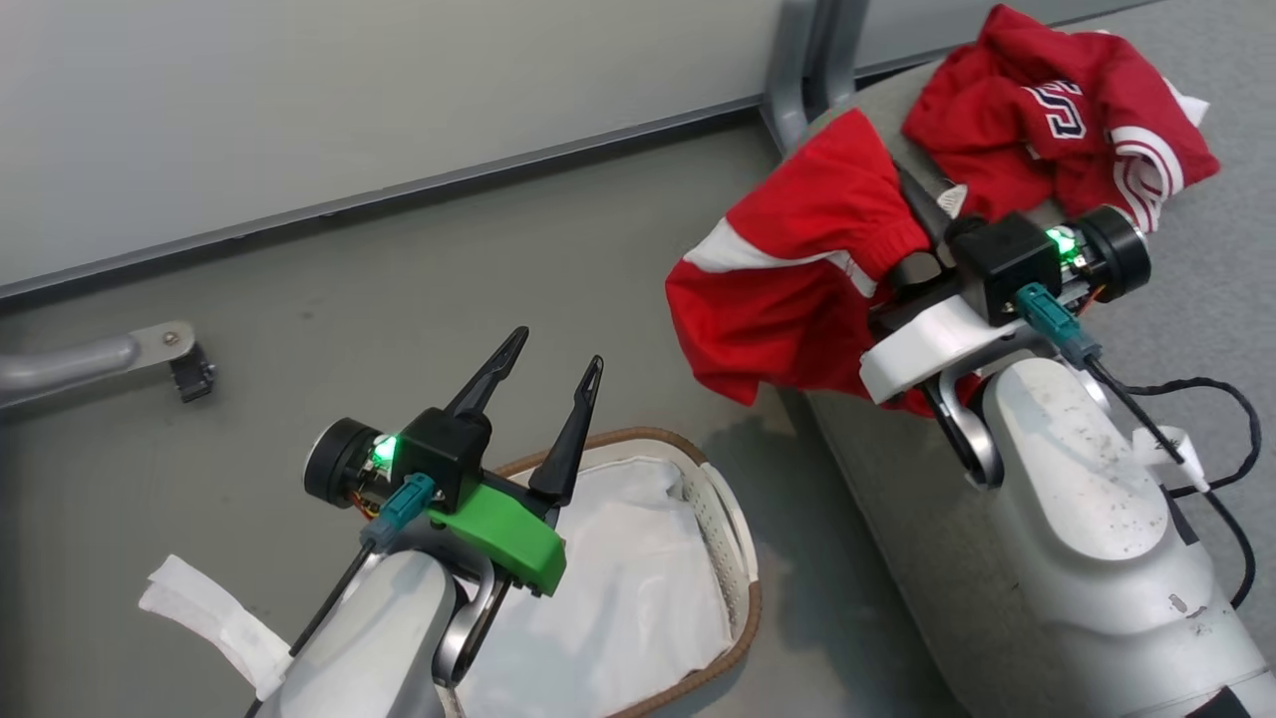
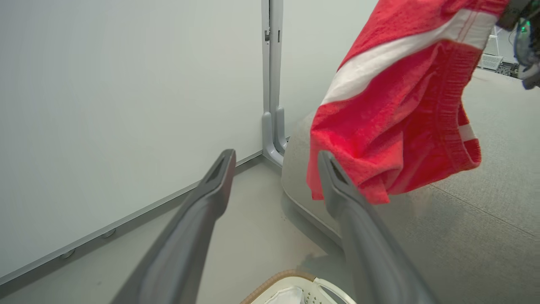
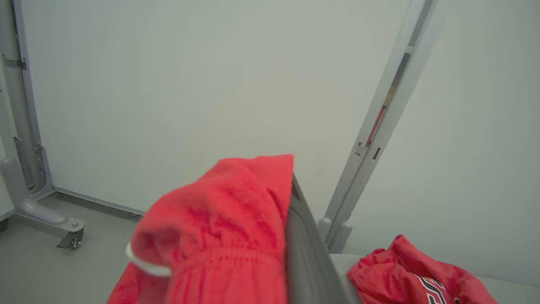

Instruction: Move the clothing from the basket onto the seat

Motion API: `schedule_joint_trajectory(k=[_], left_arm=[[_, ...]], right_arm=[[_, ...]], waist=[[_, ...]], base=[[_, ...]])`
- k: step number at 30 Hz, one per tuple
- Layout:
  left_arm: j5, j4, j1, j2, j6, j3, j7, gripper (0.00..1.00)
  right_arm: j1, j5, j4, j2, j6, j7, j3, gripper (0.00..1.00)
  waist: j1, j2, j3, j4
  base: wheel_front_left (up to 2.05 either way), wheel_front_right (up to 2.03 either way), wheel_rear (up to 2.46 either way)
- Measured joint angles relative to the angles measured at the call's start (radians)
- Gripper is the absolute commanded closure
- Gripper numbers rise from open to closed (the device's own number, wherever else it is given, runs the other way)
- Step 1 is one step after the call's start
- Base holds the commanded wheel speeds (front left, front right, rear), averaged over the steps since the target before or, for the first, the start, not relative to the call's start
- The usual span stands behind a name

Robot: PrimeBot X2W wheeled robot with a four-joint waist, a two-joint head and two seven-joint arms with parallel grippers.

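My right gripper [image 1: 922,214] is shut on red shorts [image 1: 797,289] with a white stripe, one piece of the clothing, which hang over the rounded edge of the grey seat [image 1: 897,499]. In the right wrist view the shorts [image 3: 219,236] drape over my right gripper [image 3: 291,185] and hide one finger. A red jersey [image 1: 1057,110] with a dark-and-white number lies crumpled on the seat farther back. My left gripper [image 1: 556,349] stands open and holds nothing above the basket [image 1: 743,598], where the white liner [image 1: 598,578] shows. From the left wrist, the shorts [image 2: 400,118] hang just beyond my left gripper [image 2: 276,156].
Pale wall panels stand behind the grey floor. A metal frame foot [image 1: 150,349] lies at the left, and an upright post [image 1: 797,60] rises by the seat's far corner. A black cable [image 1: 1226,419] loops beside my right forearm. A white strap [image 1: 209,618] hangs off my left arm.
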Motion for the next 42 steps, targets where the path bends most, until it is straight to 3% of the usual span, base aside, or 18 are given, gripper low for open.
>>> schedule_joint_trajectory(k=[15,23,33,42], left_arm=[[0.051,0.034,-0.04,-0.019,-0.025,-0.013,0.0,0.0],[0.057,0.047,-0.063,-0.012,-0.033,-0.023,0.0,0.0],[0.072,0.027,-0.116,-0.008,-0.034,-0.044,0.003,0.0],[0.088,-0.02,-0.165,-0.015,-0.03,-0.064,0.01,0.0]], right_arm=[[0.028,-0.01,-0.048,-0.027,0.0,0.0,-0.129,1.0],[0.04,-0.016,-0.066,-0.028,0.0,0.0,-0.165,1.0],[-0.134,-0.032,-0.069,-0.126,0.0,0.0,-0.18,1.0],[-0.452,-0.061,0.001,-0.317,0.0,0.0,-0.224,1.0]], waist=[[0.0,0.0,0.071,-0.242],[0.0,0.0,0.135,-0.311],[0.0,0.0,0.208,-0.277],[0.0001,0.0,0.277,-0.172]], base=[[0.0,0.0,0.0],[0.0,0.0,0.0],[0.0,0.0,0.0],[0.0,0.0,0.0]])
